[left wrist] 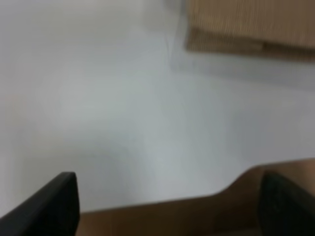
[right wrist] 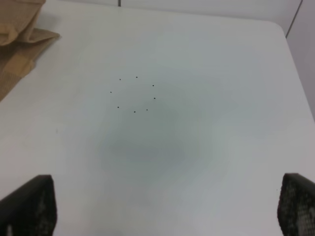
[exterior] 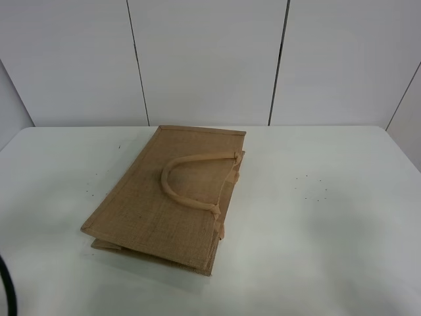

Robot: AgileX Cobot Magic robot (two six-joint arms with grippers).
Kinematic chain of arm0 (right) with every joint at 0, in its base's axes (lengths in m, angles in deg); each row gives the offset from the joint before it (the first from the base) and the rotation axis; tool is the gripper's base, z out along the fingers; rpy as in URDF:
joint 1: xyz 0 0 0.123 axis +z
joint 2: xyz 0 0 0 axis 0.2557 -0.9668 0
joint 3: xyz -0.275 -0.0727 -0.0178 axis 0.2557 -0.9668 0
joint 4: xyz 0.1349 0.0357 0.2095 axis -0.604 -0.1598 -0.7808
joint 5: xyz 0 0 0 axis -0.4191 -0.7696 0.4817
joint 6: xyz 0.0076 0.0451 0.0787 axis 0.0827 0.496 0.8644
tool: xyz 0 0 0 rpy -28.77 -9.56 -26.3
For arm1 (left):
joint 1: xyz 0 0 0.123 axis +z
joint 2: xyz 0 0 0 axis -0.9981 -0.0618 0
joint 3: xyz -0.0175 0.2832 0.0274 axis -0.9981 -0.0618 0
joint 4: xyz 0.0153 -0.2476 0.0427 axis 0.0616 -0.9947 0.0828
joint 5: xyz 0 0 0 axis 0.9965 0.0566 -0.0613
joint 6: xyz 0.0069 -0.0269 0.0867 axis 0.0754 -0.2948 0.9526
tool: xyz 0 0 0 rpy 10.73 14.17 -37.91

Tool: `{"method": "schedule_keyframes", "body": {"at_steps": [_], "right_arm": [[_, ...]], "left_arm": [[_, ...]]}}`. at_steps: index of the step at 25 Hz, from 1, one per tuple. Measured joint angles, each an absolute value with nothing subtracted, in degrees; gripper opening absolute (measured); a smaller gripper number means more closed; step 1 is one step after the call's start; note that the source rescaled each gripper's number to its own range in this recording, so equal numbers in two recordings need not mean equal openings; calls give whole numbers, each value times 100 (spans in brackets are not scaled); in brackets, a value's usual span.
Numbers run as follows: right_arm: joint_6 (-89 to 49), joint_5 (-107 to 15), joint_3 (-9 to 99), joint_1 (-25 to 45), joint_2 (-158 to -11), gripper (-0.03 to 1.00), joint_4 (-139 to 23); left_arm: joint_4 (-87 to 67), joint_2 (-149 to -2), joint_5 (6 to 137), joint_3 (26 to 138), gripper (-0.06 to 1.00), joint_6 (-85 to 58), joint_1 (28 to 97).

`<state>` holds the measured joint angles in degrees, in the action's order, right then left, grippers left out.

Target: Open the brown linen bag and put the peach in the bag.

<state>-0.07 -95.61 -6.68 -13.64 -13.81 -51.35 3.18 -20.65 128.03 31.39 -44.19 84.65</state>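
The brown linen bag (exterior: 172, 199) lies flat and folded on the white table (exterior: 316, 217), its rolled loop handle (exterior: 191, 179) resting on top, mouth side toward the right. A blurred corner of the bag shows in the left wrist view (left wrist: 246, 27), and its edge shows in the right wrist view (right wrist: 19, 37). The peach is not in any view. My left gripper (left wrist: 167, 206) is open, its two dark fingers wide apart over the table's near edge. My right gripper (right wrist: 167, 206) is open and empty over bare table to the right of the bag. Neither gripper shows in the exterior view.
White wall panels (exterior: 210, 59) stand behind the table. A ring of small black dots (right wrist: 134, 93) marks the tabletop right of the bag. A dark cable (exterior: 6, 283) curves at the lower left corner of the exterior view. A brown surface (left wrist: 197, 216) lies below the table's near edge.
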Motion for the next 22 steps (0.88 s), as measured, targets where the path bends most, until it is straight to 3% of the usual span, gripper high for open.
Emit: {"method": "schedule_keyframes", "body": {"at_steps": [22], "right_arm": [[-7,-9561,-668,-1364,-1381,100,-5135]], "left_arm": [[277,-208,12815,3139,100,-4446,8465]]}}
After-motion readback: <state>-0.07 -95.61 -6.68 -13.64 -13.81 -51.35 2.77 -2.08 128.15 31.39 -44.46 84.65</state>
